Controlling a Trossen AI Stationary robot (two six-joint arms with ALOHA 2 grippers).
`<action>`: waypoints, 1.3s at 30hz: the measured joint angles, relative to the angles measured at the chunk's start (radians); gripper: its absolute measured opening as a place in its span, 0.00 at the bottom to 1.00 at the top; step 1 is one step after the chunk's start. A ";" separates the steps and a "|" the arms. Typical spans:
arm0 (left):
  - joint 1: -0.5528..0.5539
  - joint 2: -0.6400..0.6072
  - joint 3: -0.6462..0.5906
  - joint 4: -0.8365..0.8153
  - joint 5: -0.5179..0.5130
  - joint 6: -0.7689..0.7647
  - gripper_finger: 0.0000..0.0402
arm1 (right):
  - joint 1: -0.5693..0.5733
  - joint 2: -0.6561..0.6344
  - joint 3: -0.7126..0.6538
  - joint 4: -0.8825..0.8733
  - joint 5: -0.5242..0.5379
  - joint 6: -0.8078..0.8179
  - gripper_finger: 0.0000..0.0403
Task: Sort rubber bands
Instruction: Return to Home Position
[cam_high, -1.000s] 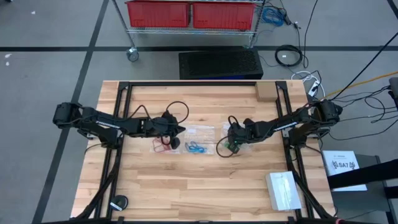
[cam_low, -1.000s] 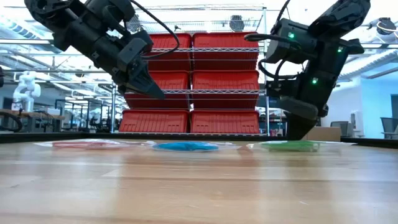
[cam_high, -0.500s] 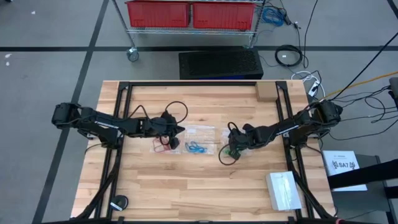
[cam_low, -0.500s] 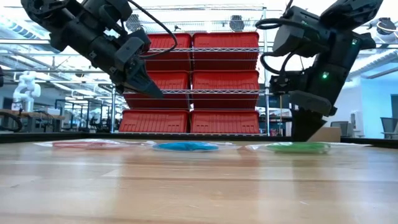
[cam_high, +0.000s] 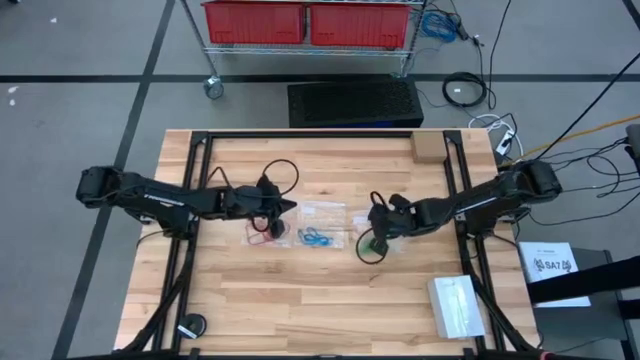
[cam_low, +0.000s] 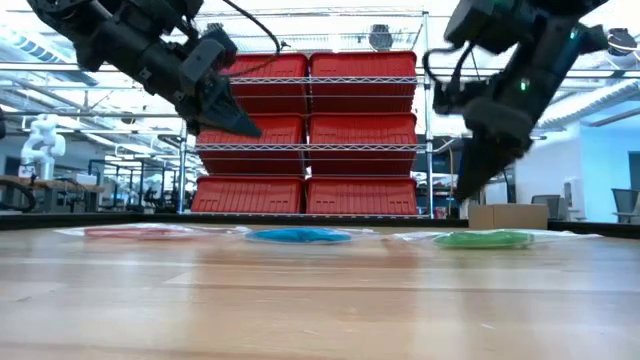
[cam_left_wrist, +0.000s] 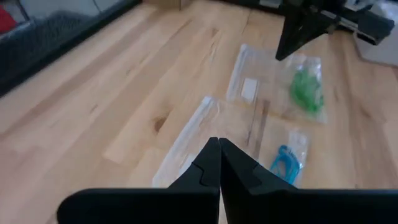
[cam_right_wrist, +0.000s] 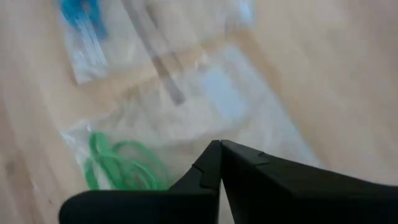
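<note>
Three clusters of rubber bands lie in a row on the wooden table, each in a clear bag: red, blue and green. My left gripper is shut, up in the air behind the red bands. My right gripper is shut too, slanting down above the green bands and clear of them.
A small cardboard box stands at the far right of the table. A white box lies near the right front corner and a black round object near the left front. Red bins on a wire rack stand behind the table.
My right gripper has risen from low over the green rubber bands to well above them, still shut. The green bands stay on the table.
</note>
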 joint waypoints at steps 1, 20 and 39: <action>0.000 -0.016 0.000 -0.004 0.000 0.011 0.00 | 0.000 -0.026 0.000 0.000 0.004 -0.027 0.00; -0.070 -0.645 -0.250 -0.076 -0.014 0.147 0.00 | 0.261 -0.542 -0.140 -0.063 0.271 -0.204 0.00; -0.065 -0.906 -0.295 -0.206 -0.088 0.263 0.00 | -0.325 -0.938 -0.483 0.543 -0.358 -0.599 0.00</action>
